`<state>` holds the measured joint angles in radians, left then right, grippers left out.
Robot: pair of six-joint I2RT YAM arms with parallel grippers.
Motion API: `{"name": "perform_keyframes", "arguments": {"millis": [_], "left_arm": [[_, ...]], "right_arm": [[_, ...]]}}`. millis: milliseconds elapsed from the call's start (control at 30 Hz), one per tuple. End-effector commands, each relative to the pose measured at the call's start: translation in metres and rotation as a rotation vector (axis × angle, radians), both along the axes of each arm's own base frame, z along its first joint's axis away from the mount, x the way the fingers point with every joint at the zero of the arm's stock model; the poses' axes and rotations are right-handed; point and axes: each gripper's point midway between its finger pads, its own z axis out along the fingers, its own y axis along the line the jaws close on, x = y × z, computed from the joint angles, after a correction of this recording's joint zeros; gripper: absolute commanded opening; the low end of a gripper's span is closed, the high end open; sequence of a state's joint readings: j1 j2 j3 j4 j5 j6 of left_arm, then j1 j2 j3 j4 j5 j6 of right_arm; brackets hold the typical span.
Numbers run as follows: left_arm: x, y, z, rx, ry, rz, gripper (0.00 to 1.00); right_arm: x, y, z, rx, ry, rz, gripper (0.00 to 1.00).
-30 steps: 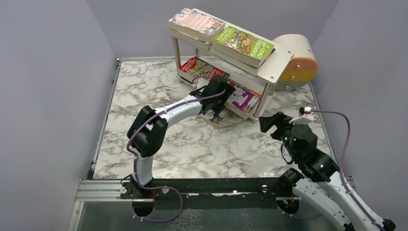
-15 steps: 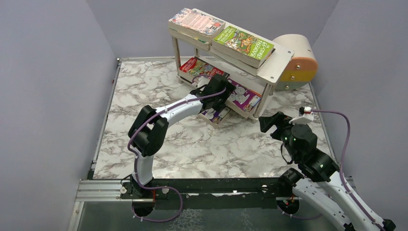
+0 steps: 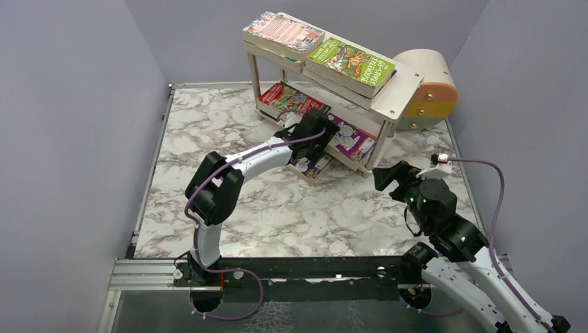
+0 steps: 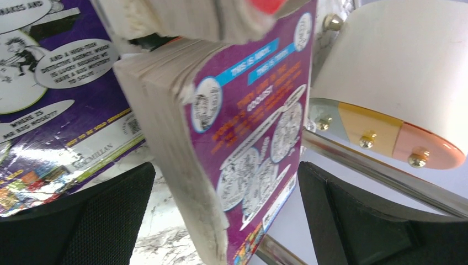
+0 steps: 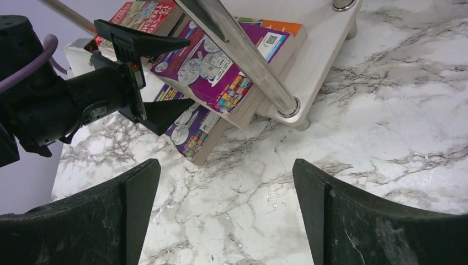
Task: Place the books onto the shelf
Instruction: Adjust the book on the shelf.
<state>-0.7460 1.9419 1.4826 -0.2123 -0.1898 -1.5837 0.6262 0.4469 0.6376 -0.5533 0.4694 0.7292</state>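
Both hands open near the pale wooden two-tier shelf (image 3: 400,92).
The right hand (image 3: 388,177) hovers spread over the marbled white surface (image 3: 277,208). The left hand (image 3: 317,135) stands wide around a purple paperback book (image 4: 248,138) at the lower tier's front. A green book (image 3: 350,66) lies on top.

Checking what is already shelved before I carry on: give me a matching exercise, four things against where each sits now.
Things:
1. green book
2. pink-patterned book
3. red book
4. round box

Places:
A. lower tier of the shelf, left end
B. beside the shelf's right end, not on it
C. top tier, right of the other book there
D. top tier, left end

Pairs: 1-C, 2-D, 3-A, 4-B.
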Motion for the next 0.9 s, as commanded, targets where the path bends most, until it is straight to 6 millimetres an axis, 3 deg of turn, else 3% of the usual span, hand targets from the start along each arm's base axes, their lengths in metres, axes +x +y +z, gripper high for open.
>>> {"name": "perform_keyframes", "arguments": {"millis": [0, 400, 867], "left_arm": [[-0.015, 0.002, 0.003, -0.026, 0.035, 0.006, 0.99], [-0.039, -0.036, 0.005, -0.065, 0.06, -0.066, 0.99], [-0.045, -0.07, 0.008, -0.083, 0.062, -0.103, 0.99]], "right_arm": [[0.002, 0.003, -0.001, 0.021, -0.007, 0.005, 0.88], [-0.001, 0.0, 0.001, 0.027, -0.012, -0.002, 0.88], [-0.008, -0.01, 0.003, 0.039, -0.023, -0.031, 0.88]]}}
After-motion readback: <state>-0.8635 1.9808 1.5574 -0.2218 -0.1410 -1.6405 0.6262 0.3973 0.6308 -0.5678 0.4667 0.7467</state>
